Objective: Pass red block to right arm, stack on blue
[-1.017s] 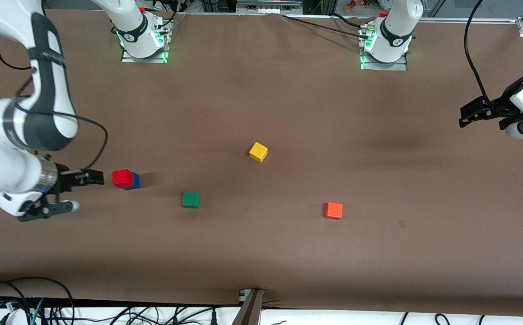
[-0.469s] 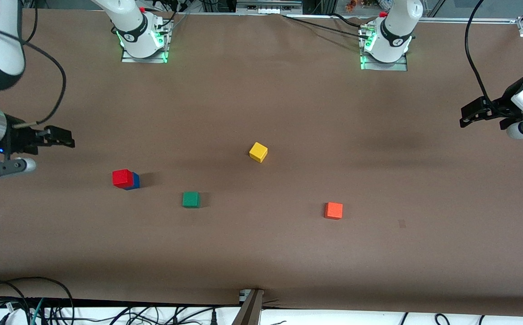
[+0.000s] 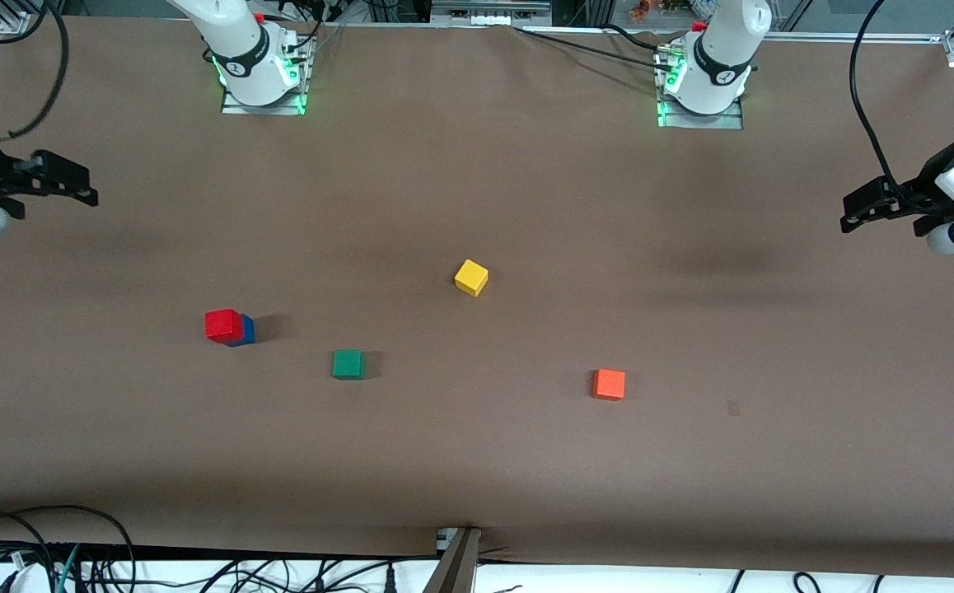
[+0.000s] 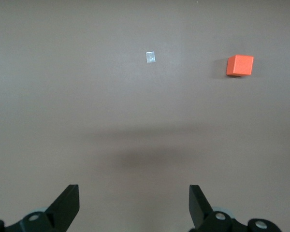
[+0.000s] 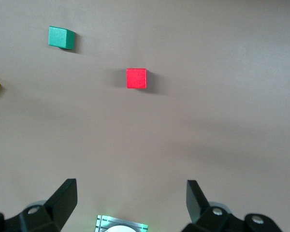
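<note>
Red block [image 3: 222,324] sits atop blue [image 3: 246,330], toward right arm's end of table; stack slightly offset. Right gripper [image 3: 73,186] and left gripper [image 3: 860,211] over table ends, jaws spread wide, empty. Risk: overhang; any table knock could topple red block.

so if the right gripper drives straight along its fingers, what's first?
Likely just bare table: the open right gripper points down at it, and the red block on the blue block lies off that line. Depth unclear.
</note>
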Motion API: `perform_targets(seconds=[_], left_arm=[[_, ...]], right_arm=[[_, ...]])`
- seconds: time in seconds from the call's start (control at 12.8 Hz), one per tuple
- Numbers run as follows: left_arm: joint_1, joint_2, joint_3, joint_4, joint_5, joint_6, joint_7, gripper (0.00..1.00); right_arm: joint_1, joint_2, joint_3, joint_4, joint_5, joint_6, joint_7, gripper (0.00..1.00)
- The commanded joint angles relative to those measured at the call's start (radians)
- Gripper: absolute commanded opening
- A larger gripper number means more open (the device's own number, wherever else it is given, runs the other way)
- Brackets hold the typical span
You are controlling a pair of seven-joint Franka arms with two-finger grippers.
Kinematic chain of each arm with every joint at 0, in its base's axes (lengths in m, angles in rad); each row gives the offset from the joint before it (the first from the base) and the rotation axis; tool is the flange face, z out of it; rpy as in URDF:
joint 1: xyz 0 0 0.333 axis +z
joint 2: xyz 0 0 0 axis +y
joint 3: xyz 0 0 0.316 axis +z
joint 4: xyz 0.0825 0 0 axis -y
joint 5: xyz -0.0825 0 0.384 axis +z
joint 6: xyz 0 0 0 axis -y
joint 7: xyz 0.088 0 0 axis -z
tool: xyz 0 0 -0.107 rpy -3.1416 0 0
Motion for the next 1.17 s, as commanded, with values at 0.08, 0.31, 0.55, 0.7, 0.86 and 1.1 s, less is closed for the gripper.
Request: perform_targets(seconds=[0.08, 0.31, 0.55, 0.7, 0.86, 1.1], left_arm=[[0.000, -0.007, -0.001, -0.003, 0.007, 0.004, 0.012, 1.00], [0.000, -0.007, 0.000, -0.003, 0.007, 0.004, 0.012, 1.00], [0.000, -0.007, 0.000, -0.003, 0.007, 0.004, 0.012, 1.00], [0.000, -0.007, -0.001, -0.003, 0.007, 0.004, 0.012, 1.00], [0.000, -0.006, 0.000, -0.003, 0.007, 0.004, 0.012, 1.00], [0.000, -0.007, 0.000, -0.003, 0.007, 0.005, 0.012, 1.00]], right_arm=[[-0.043, -0.093, 0.021, -0.097, -0.015, -0.019, 0.008, 1.00], [-0.052, -0.137, 0.060, -0.140, -0.015, -0.084, 0.146, 1.00], [-0.050, -0.100, 0.046, -0.095, -0.018, -0.104, 0.138, 1.00], [-0.049, -0.080, 0.047, -0.087, -0.035, -0.106, 0.137, 1.00], [-0.049, -0.077, 0.047, -0.084, -0.044, -0.099, 0.135, 1.00], [-0.049, -0.071, 0.047, -0.084, -0.046, -0.098, 0.137, 1.00]])
